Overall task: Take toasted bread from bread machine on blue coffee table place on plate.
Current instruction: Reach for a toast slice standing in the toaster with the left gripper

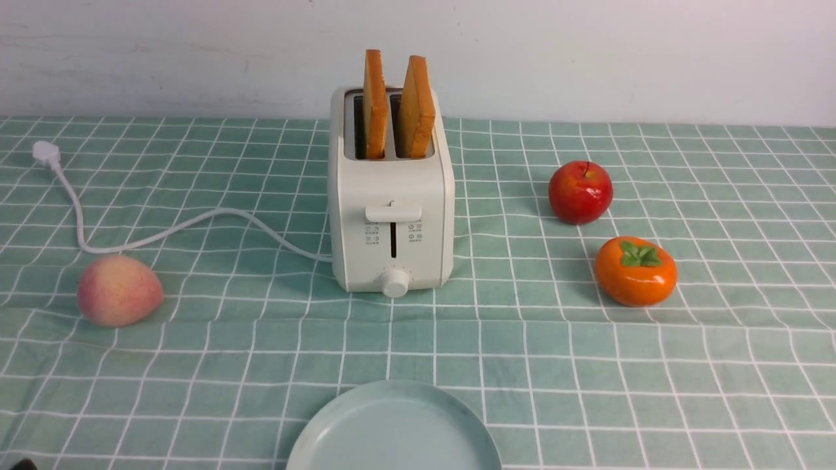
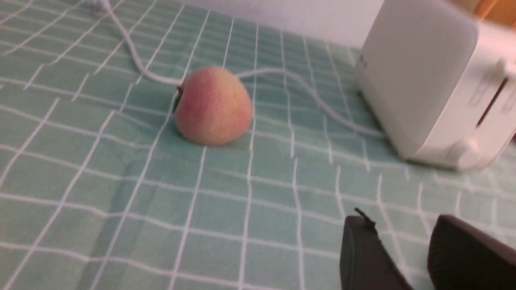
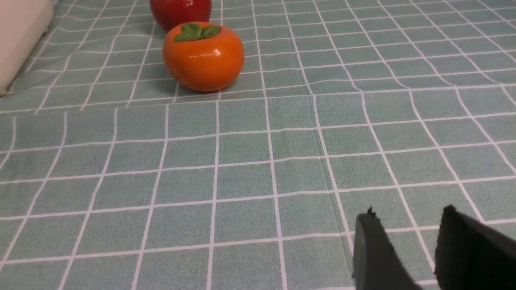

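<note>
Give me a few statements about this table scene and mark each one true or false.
1. Two slices of toasted bread stand in the bread machine. True.
2. The plate holds a slice. False: the part of it that shows is bare.
3. A peach lies to the robot's left of the bread machine. True.
4. The red apple touches the persimmon. False: they sit apart.
</note>
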You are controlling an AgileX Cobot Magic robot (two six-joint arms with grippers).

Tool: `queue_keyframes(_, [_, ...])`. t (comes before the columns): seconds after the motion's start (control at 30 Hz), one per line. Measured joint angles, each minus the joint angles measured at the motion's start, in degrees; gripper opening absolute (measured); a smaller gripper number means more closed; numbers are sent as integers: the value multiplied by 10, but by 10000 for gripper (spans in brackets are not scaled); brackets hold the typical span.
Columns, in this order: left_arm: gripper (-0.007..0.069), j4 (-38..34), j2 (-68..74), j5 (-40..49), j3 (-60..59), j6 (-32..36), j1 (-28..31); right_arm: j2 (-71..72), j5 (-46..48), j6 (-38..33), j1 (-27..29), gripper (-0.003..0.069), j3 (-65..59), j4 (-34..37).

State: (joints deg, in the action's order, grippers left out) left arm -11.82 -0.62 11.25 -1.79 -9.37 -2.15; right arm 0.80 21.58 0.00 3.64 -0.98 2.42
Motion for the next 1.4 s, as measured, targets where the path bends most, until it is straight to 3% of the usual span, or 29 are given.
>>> queue_keyframes(0.1, [238, -68, 0, -44, 0, 0, 0, 0, 0, 0, 0, 240, 0, 0])
queue_keyframes(0.13, [238, -133, 0, -69, 0, 0, 0, 0, 0, 0, 0, 240, 0, 0])
queue_keyframes(0.27, [238, -259, 0, -113, 0, -1, 0, 0, 0, 0, 0, 240, 0, -2])
queue_keyframes(0.47, [238, -387, 0, -123, 0, -2, 0, 0, 3, 0, 0, 240, 1, -34])
queue_keyframes(0.57, [238, -414, 0, -126, 0, -2, 0, 0, 4, 0, 0, 240, 1, -37])
queue_keyframes(0.63, [235, -450, 0, -136, 0, -5, 0, 0, -1, 13, 0, 240, 1, -12])
queue_keyframes(0.77, [165, -527, 0, -143, 20, -39, 0, 0, -39, 89, 0, 240, -4, 132])
queue_keyframes(0.93, [-14, -532, 0, -151, 107, -33, 0, 0, -116, 185, 0, 240, -4, 331])
queue_keyframes(1.1, [-14, -487, 6, -113, 200, 39, 0, 0, -155, 188, 0, 240, -4, 366])
queue_keyframes(1.2, [-14, -453, 80, -3, 288, 94, 0, 0, -168, 189, 0, 240, -4, 368])
queue_keyframes(1.23, [-14, -453, 80, -3, 293, 94, 0, 0, -168, 189, 0, 240, -4, 368])
queue_keyframes(1.4, [-14, -298, 286, 261, 408, 88, 0, 0, -118, 203, 0, 240, 17, 399])
